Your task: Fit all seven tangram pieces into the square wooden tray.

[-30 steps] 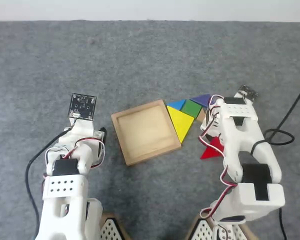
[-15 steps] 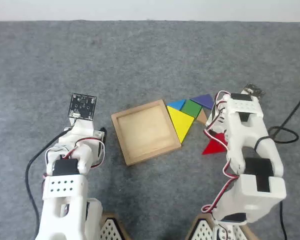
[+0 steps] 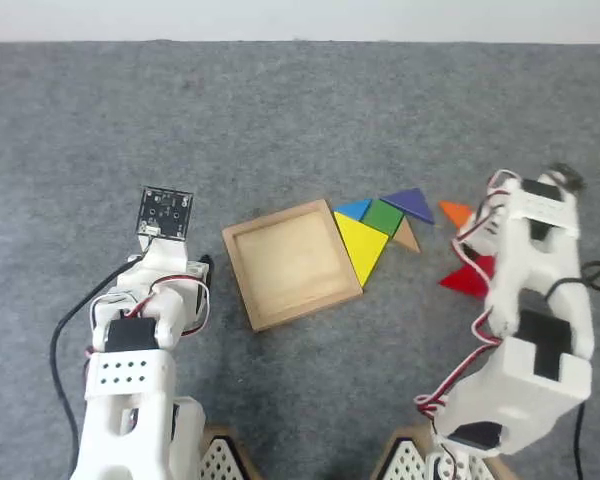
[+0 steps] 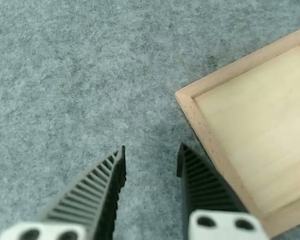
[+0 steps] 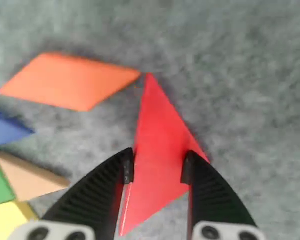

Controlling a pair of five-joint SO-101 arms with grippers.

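Right gripper [image 5: 157, 167] is clamped on the red triangle [image 5: 160, 125], out toward the surface's right edge. Left gripper [image 4: 151, 160] has its fingers apart, hovering over the grey surface just beside a corner of the wooden tray [image 4: 210, 135], which sits roughly mid-surface. Yellow triangle [image 3: 360, 245] touches the tray's right rim. Purple triangle [image 3: 408, 203], green square [image 3: 383, 216] and blue triangle [image 3: 354, 210] bunch up on its far-edge side. Orange parallelogram [image 3: 456, 212] lies near the red one, and the tan triangle [image 3: 406, 238] is just beside the green square.
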